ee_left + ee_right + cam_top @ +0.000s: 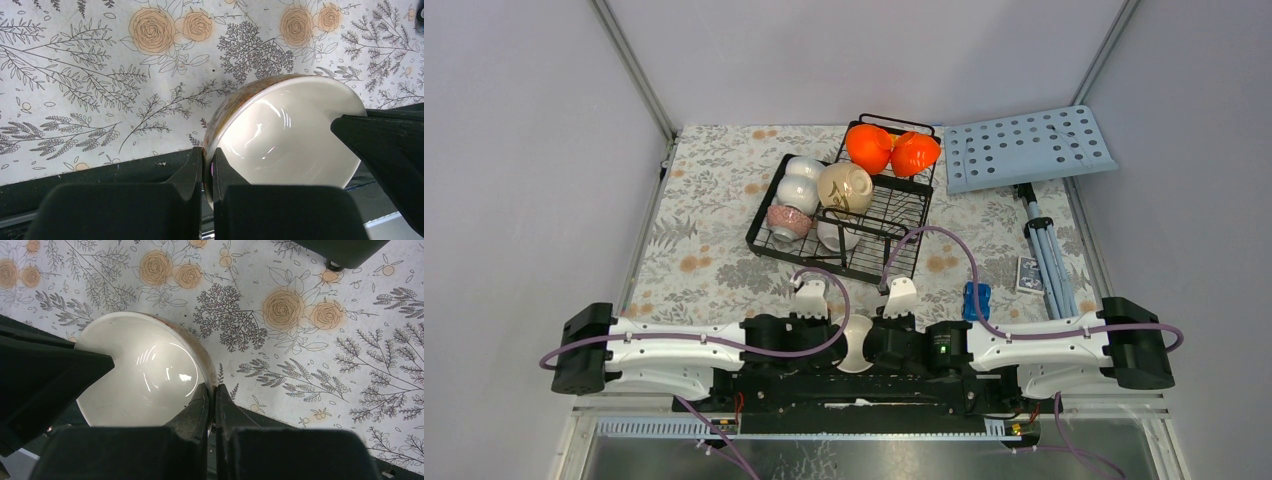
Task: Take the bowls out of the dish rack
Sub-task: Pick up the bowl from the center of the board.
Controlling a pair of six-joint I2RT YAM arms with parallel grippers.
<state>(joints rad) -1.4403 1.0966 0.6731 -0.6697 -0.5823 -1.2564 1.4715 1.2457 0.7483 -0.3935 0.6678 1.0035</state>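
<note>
**Dish rack** (906, 203): black wire, at the middle of the table toward the far edge. It holds two orange bowls (869, 148) at its far end, a cream bowl (845, 187), white bowls (799, 190) and a pink-speckled bowl (789, 220) on its left side.

**White-lined bowl** (285, 135): out of the rack, held up above the table at the near edge, between the two arms.

**Left gripper** (207, 167): jaws pressed together, clamped on the bowl's rim.

**Right gripper** (214, 399): jaws likewise together, at the opposite rim.

**Light-blue perforated board** (1029, 148): far right corner.

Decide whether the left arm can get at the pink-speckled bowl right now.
Probably not yet: the left gripper is pinching the white bowl by its rim; once freed, nothing stands between it and the pink-speckled bowl.
</note>
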